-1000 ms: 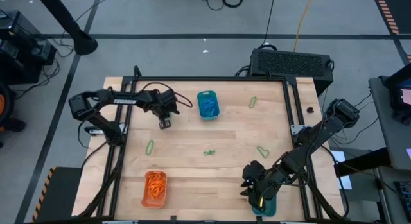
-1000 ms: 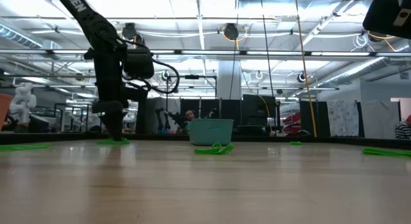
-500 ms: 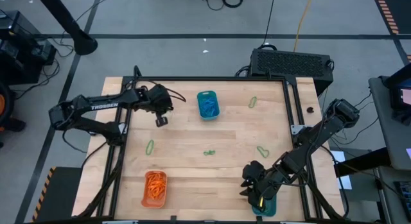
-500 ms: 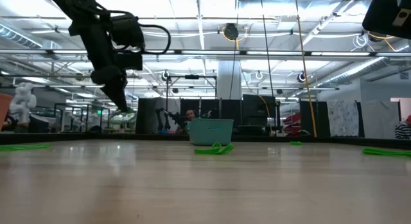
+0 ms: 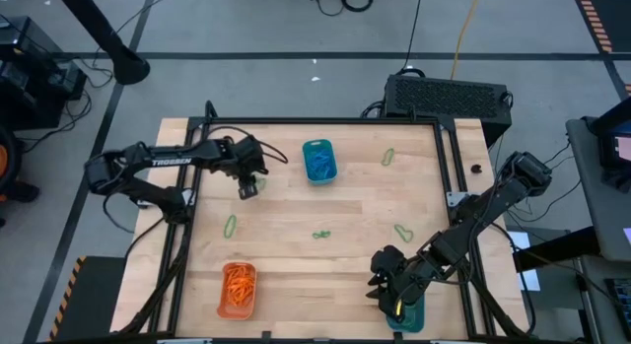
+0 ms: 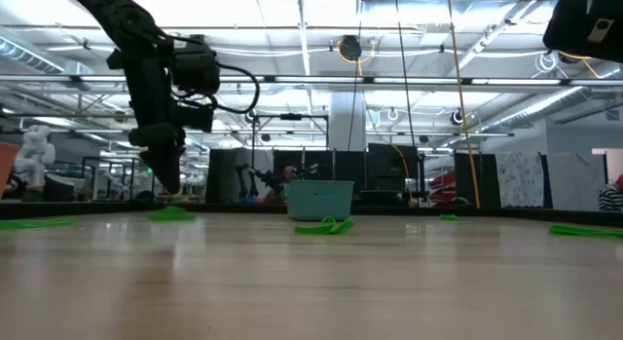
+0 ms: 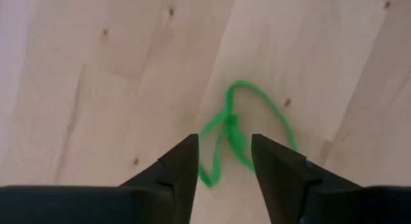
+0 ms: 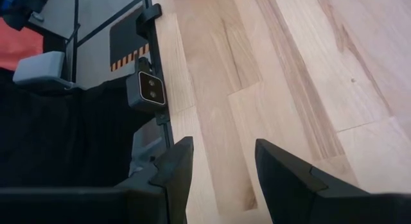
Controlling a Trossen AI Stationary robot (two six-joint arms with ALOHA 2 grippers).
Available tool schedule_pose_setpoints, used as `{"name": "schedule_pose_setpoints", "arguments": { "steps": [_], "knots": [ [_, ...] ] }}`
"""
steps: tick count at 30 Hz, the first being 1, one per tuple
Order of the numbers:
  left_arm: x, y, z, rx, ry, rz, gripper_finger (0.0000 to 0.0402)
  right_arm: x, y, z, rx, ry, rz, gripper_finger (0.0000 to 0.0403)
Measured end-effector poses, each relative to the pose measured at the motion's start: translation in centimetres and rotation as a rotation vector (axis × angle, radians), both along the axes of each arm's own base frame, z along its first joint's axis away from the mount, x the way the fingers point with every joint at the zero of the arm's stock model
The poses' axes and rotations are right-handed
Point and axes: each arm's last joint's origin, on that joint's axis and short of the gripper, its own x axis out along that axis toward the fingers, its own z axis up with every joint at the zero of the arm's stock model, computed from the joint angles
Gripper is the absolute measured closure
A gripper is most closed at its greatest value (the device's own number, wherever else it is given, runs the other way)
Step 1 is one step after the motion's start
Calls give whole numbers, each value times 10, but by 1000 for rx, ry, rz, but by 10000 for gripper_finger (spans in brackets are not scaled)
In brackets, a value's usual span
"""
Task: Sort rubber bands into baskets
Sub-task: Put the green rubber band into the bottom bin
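A green rubber band (image 7: 241, 131) lies twisted on the wood at the table's far left (image 6: 172, 213). My left gripper (image 7: 223, 139) hangs open just above it (image 6: 165, 179), pointing down, with a finger on either side and touching nothing. A teal basket (image 5: 318, 161) holding blue bands stands at the far middle. An orange basket (image 5: 238, 289) of orange bands sits near the left front. My right gripper (image 8: 223, 144) waits open over the second teal basket (image 5: 408, 319) at the near right, which it partly hides.
More green bands lie loose on the wood (image 5: 231, 225), (image 5: 321, 234), (image 5: 403, 231), (image 5: 388, 157). Black frame rails (image 5: 449, 157) run along the table's sides. A small camera (image 8: 151, 89) sits at the table's near edge.
My left gripper has risen from the table at the far left. The green band went up with it half a second ago. The band has since fallen and lies on the wood under the fingers again.
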Motion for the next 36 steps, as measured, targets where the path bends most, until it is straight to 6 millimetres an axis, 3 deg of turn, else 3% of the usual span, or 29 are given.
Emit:
{"name": "schedule_pose_setpoints", "arguments": {
  "steps": [14,25,36],
  "knots": [
    [3,2,-9,-16,36,2,237,0,0,0,6,3,-7,243],
    [12,6,-36,-55,126,-37,237,0,0,0,-5,0,5,243],
    [14,9,-26,-13,59,-36,245,-1,0,0,10,16,20,243]
  ]
}}
